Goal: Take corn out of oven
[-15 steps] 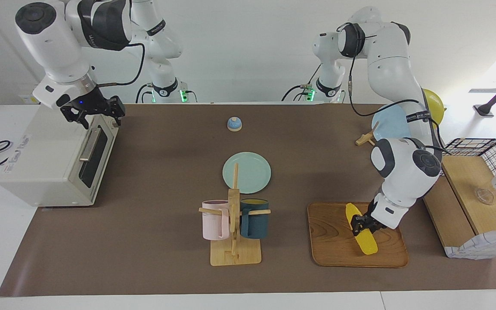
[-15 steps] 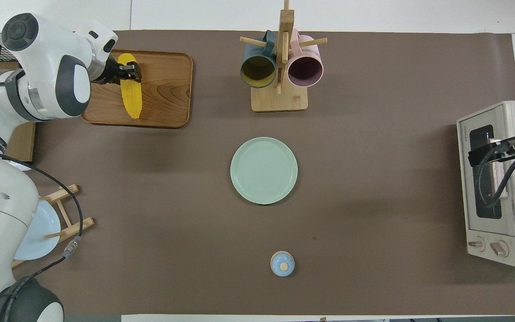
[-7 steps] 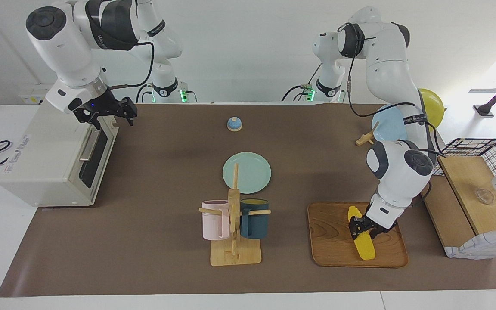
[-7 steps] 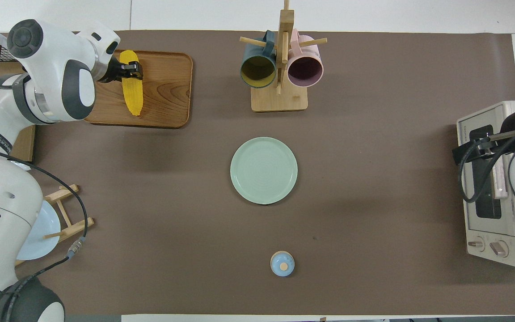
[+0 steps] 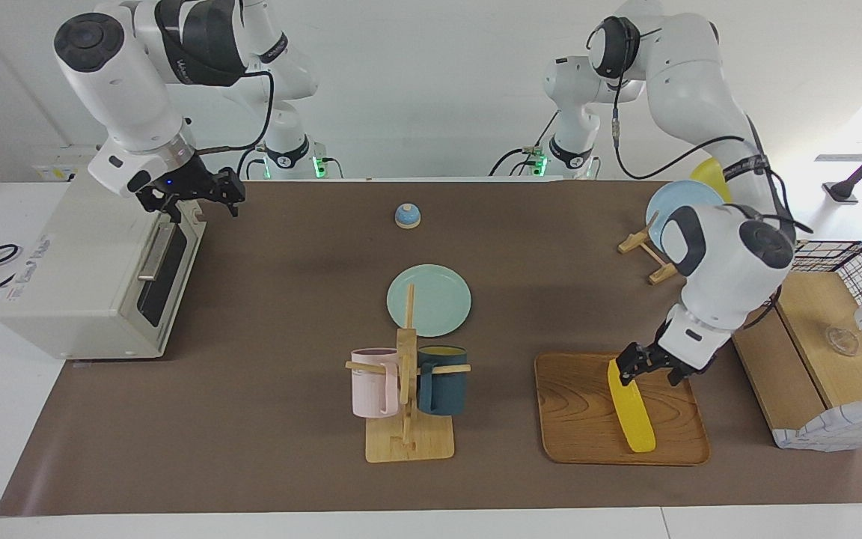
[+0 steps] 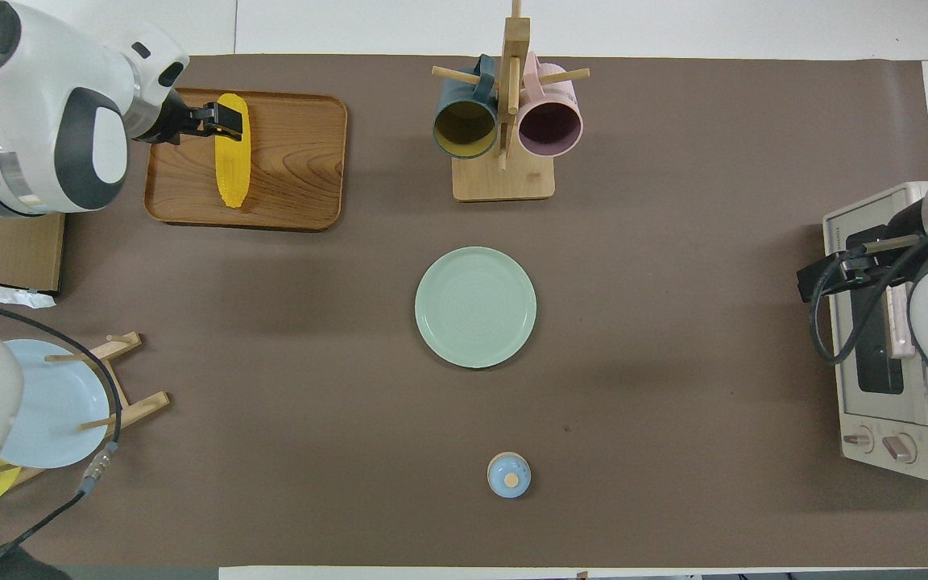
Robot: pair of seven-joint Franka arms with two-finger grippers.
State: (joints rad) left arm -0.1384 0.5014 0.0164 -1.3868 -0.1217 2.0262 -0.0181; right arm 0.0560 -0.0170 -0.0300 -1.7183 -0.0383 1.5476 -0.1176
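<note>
Corn [image 5: 631,408]: lying flat on the wooden tray [image 5: 581,419], at the left arm's end of the table; nothing grips it.
Left gripper [image 5: 652,362]: raised over the tray, above the cob, fingers spread and holding nothing.
Oven [image 5: 94,277]: at the right arm's end, door closed.
Right gripper [image 5: 195,196]: over the oven's front top edge, fingers spread, empty.

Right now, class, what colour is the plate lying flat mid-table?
Pale mint green plate; the overhead view shows it best.
</note>
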